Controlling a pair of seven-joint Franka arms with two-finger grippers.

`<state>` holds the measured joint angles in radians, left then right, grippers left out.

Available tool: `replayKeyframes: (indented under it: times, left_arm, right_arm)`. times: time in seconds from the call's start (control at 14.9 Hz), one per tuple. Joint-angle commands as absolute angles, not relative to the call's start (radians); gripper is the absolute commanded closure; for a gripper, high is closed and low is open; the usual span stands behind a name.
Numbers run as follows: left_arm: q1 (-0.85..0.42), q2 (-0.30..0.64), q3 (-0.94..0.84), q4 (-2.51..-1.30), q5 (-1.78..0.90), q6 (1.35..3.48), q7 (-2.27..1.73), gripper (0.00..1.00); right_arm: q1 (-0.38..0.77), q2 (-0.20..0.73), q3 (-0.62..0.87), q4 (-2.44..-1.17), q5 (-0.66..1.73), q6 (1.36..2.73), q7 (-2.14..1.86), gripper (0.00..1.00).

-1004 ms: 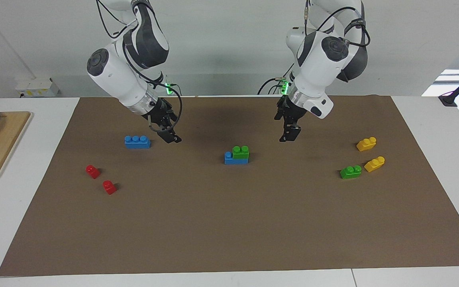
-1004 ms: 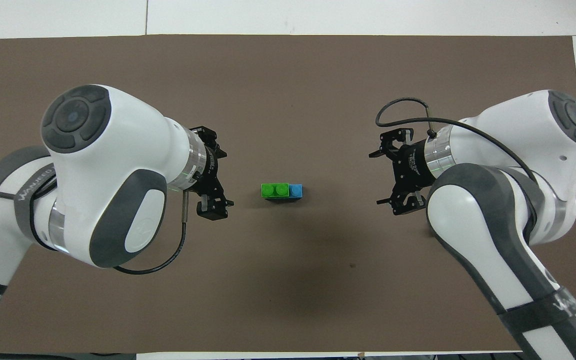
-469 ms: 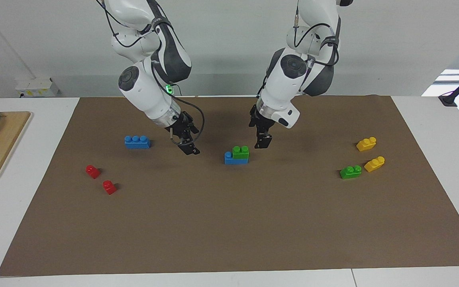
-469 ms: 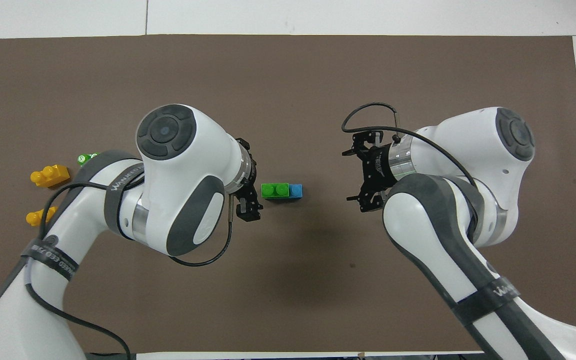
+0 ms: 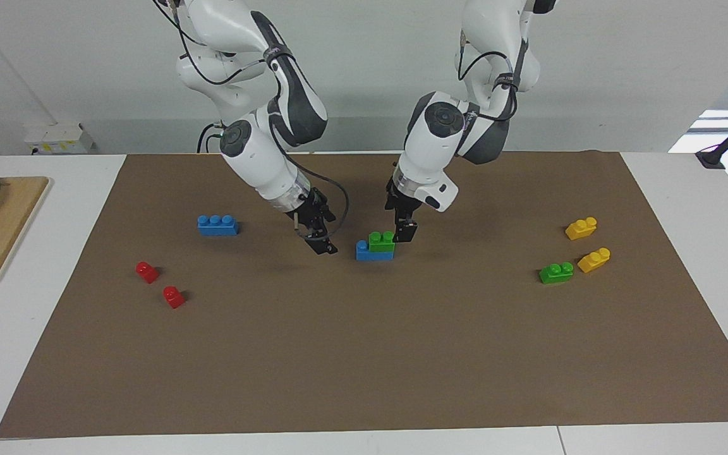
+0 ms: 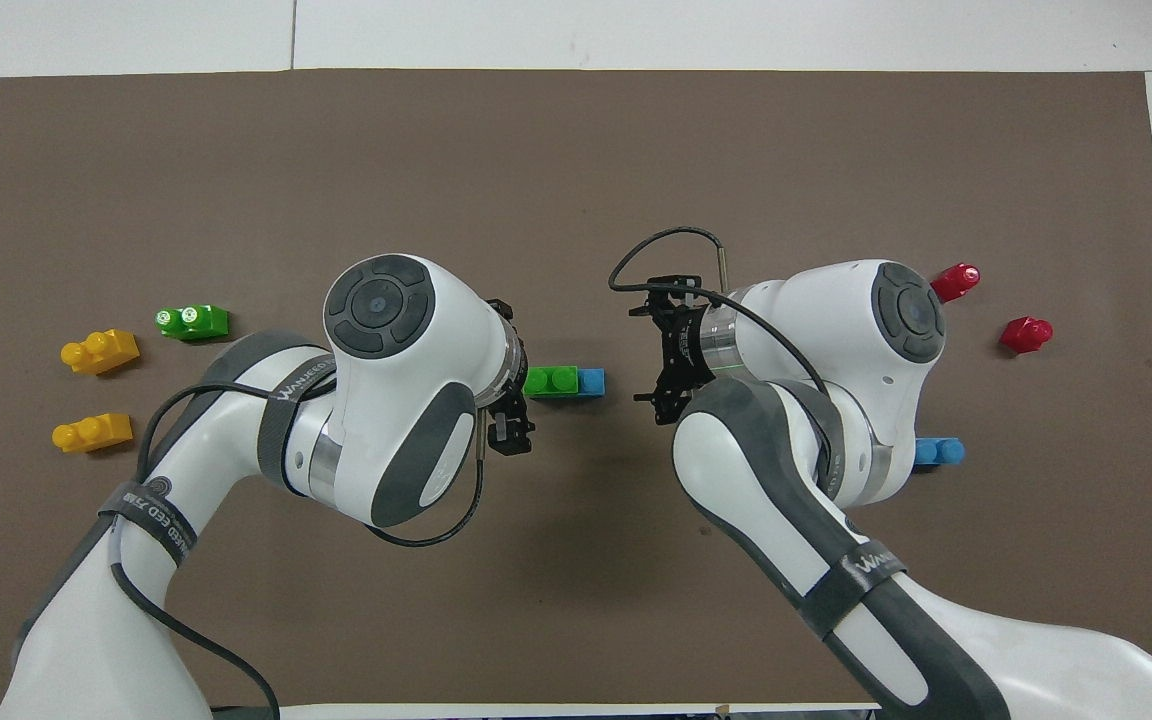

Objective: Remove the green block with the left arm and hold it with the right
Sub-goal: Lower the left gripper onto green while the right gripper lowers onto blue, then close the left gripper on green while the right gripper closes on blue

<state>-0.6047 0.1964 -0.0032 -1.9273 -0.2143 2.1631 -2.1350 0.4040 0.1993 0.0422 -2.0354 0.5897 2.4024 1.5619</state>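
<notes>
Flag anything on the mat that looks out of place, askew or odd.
Little stands out. One green block sits stacked on a blue brick mid-mat, the only stack; the other bricks lie loose and single. The two yellow bricks lie at angles. Nothing looks spilled or damaged.

On the desk [image 5: 364,354] lie eight bricks. Two are green: one [image 5: 382,240] stacked on a blue brick [image 5: 367,252], one [image 5: 557,272] loose. Two are blue, counting the other [image 5: 217,225]. Two are yellow [image 5: 581,228] [image 5: 594,260], two red [image 5: 147,272] [image 5: 174,296]. Two robot arms [image 5: 263,158] [image 5: 446,133].
</notes>
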Motion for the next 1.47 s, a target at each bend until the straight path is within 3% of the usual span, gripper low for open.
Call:
replayKeyframes:
  times: [0.0,1.41]
  left_arm:
    - [-0.620,0.175,0.003,-1.988,-0.196,2.235,-2.161,0.00]
    - [-0.629,0.302,0.005,-1.916,-0.176,2.319,-2.212,0.00]
  right_arm:
    - [0.425,0.216,0.040,-2.048,0.617,2.442,1.571,0.03]
    - [0.526,0.337,0.040,-2.048,0.649,2.543,1.568,0.01]
